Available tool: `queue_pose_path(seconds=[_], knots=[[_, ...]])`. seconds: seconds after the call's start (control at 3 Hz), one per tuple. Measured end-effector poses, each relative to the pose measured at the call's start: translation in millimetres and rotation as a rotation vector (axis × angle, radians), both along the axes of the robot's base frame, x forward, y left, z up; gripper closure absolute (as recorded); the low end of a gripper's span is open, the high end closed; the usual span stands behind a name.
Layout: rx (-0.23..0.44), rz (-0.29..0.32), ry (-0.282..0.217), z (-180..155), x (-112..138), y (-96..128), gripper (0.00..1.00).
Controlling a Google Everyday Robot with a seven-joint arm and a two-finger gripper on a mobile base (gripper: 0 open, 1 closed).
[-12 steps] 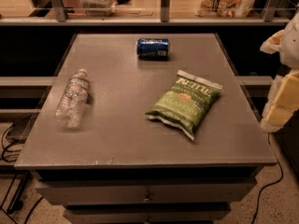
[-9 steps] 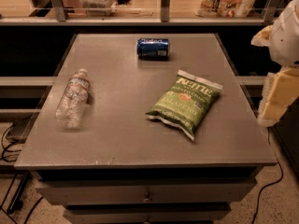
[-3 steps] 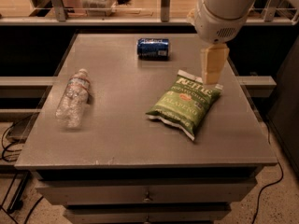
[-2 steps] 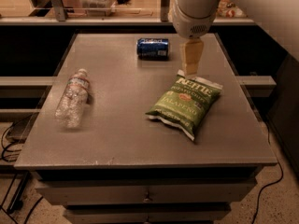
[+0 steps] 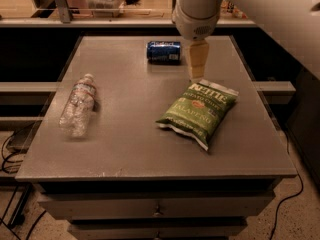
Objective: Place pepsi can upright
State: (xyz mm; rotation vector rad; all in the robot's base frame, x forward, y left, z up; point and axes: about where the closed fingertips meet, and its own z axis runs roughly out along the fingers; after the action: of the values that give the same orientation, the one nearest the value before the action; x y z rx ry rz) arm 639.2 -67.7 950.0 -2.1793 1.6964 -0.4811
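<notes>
The pepsi can (image 5: 163,52), dark blue with white markings, lies on its side near the far edge of the grey table (image 5: 130,114). My gripper (image 5: 195,69) hangs from the arm coming in from the upper right. It is above the table just right of the can and just beyond the far end of the green chip bag (image 5: 198,111). It holds nothing that I can see.
A clear plastic water bottle (image 5: 77,105) lies on its side at the table's left. The green chip bag lies right of centre. A counter with shelves and containers runs behind the table. Cables lie on the floor at the left and right.
The arm has swung in from the right edge of the view, over the chip bag, to a spot just right of the can. The can, bottle and bag have not moved.
</notes>
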Motion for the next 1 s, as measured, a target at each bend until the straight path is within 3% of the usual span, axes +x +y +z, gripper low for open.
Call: queue_pose_path(seconds=[1.0], knots=[[-0.091, 0.046, -0.033, -32.2, 74.2, 42.8, 0.00]])
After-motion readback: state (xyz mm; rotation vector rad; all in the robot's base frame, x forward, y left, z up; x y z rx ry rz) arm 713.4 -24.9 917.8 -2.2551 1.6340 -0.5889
